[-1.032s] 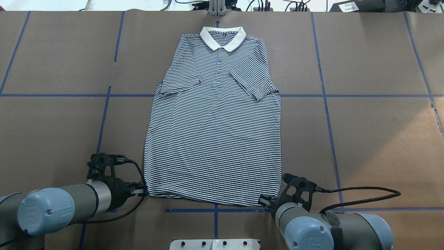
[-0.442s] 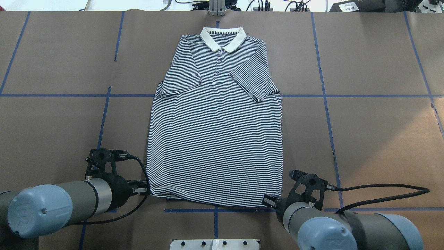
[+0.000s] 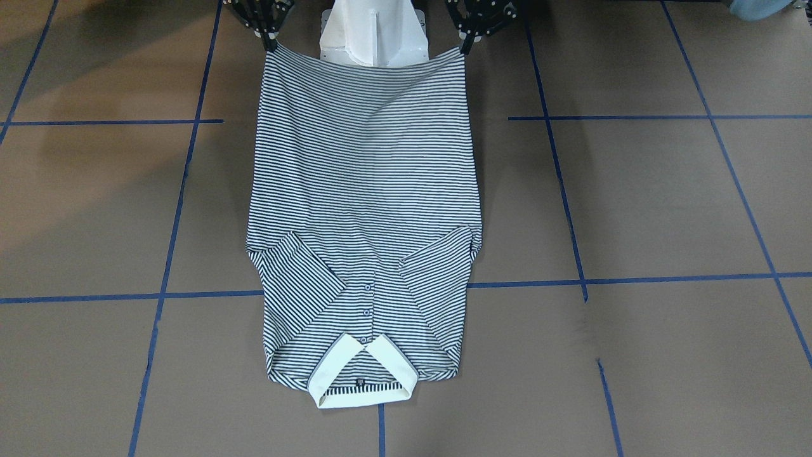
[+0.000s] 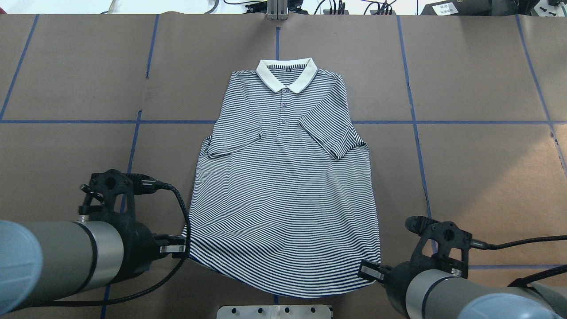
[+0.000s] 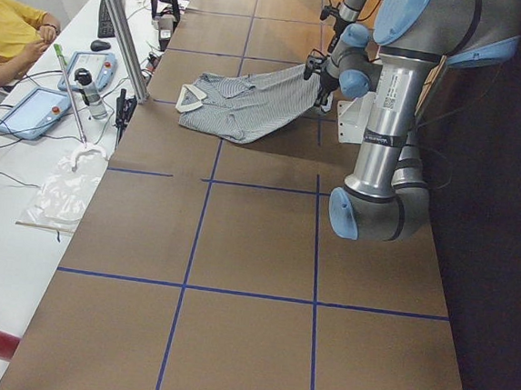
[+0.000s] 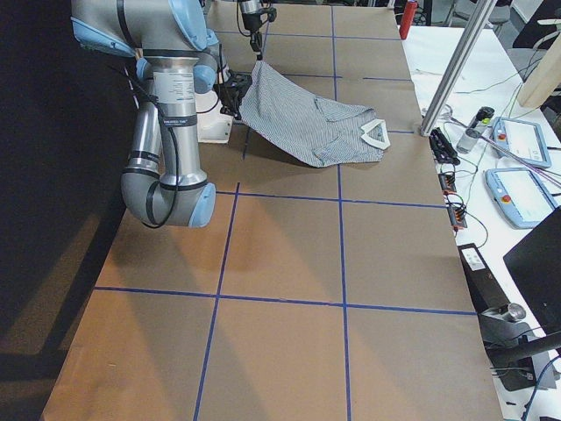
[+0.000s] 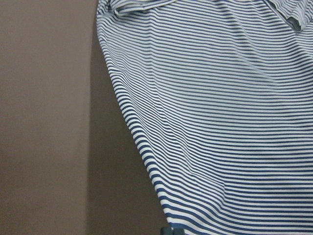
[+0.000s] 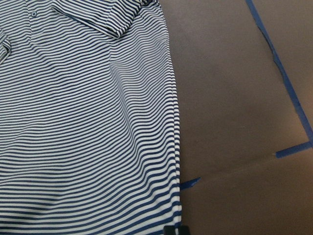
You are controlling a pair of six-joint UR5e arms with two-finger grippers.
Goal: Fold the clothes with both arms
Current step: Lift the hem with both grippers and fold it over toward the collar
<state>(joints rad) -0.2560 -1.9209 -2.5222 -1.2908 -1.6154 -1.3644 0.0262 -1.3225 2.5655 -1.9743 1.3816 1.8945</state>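
The navy-and-white striped short-sleeved polo shirt [image 4: 283, 186] lies front-up on the brown paper-covered table [image 4: 465, 177]. Its long axis runs straight out from the white pedestal base [image 3: 371, 38], and its white collar [image 4: 286, 73] is farthest from that base. The left gripper [image 4: 182, 249] and right gripper [image 4: 371, 270] each pinch one corner of the hem [image 4: 283, 288], which is raised either side of the base, both equally near. The fold likely carries the hem away from the base, toward the collar.
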